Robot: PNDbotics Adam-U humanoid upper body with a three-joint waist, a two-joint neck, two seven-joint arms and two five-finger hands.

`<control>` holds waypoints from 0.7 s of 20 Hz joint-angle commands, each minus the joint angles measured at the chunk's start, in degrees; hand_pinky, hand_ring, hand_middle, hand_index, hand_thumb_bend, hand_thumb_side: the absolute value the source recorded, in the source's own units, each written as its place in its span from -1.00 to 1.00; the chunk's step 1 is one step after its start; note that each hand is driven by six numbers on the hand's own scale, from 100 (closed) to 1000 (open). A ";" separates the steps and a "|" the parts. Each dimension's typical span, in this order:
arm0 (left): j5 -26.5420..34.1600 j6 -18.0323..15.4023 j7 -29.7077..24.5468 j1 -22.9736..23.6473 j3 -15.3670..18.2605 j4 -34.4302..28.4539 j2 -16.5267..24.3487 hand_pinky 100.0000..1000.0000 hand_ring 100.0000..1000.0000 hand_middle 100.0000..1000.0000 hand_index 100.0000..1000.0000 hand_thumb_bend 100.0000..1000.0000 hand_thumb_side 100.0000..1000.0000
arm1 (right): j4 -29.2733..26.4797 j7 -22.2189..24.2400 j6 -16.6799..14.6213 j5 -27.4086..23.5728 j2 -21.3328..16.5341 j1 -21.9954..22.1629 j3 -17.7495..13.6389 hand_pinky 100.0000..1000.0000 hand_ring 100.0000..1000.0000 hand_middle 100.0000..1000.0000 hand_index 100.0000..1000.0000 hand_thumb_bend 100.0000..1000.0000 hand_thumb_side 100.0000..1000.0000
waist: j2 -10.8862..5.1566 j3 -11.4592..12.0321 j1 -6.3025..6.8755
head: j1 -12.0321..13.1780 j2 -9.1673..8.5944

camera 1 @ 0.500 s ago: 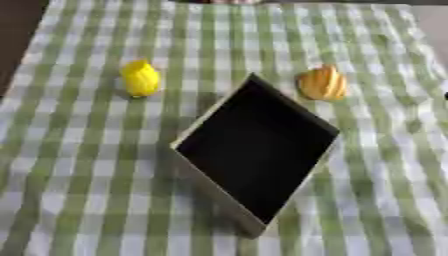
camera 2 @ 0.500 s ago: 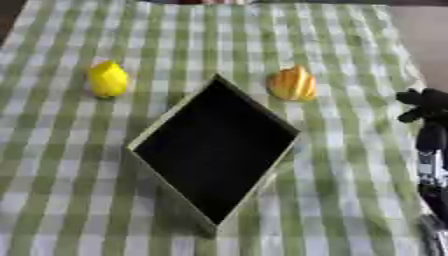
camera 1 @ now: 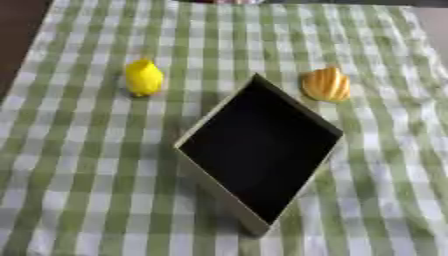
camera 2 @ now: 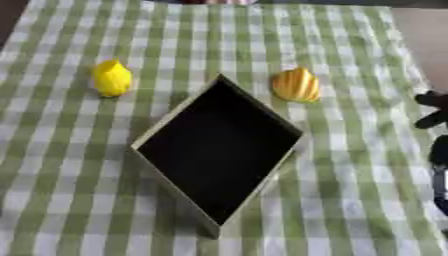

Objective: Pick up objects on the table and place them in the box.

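Observation:
A shallow box (camera 1: 262, 150) with a dark inside and pale cardboard walls sits turned like a diamond at the table's middle. Nothing shows inside it. A yellow lemon-like object (camera 1: 143, 77) lies to its upper left. An orange ribbed shell-shaped object (camera 1: 326, 84) lies just off the box's upper right wall. My right hand (camera 2: 434, 117) shows only at the right edge of the right eye view, black and blurred, well to the right of the orange object and apart from it. My left hand is out of sight.
A green and white checked cloth (camera 1: 87, 190) covers the table. Dark floor (camera 1: 17, 30) shows past the cloth's far left corner, and a pale surface (camera 2: 424, 30) lies beyond its far right edge.
The right hand at the right edge has risen slightly. The lemon-like object, the orange object and the box stay where they were.

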 commanded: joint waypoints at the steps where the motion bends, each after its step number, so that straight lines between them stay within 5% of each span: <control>1: -0.26 0.01 -0.11 -0.25 0.19 -0.91 1.61 0.50 0.19 0.31 0.68 -1.00 0.15 | -0.94 -2.15 2.21 3.02 -9.67 0.33 -1.46 0.77 0.57 -0.05 0.65 -1.00 -0.26 | -0.89 -0.14 -0.05 | -0.03 -0.26; 8: -0.23 0.12 -0.37 -0.26 -0.06 -0.91 1.91 0.50 0.19 0.30 0.68 -1.00 0.15 | -0.94 -1.96 15.18 11.47 -23.79 -1.18 0.01 0.76 0.66 0.17 0.72 -1.00 -0.70 | -0.82 0.06 -0.41 | -0.14 -0.29; 14: 0.05 0.21 -0.84 -0.54 -0.40 -0.91 2.14 0.50 0.18 0.30 0.68 -1.00 0.15 | -0.94 -0.82 24.62 18.25 -30.21 -4.55 3.63 0.75 0.70 0.37 0.75 -1.00 -0.87 | -0.60 0.63 -0.70 | -0.68 -0.40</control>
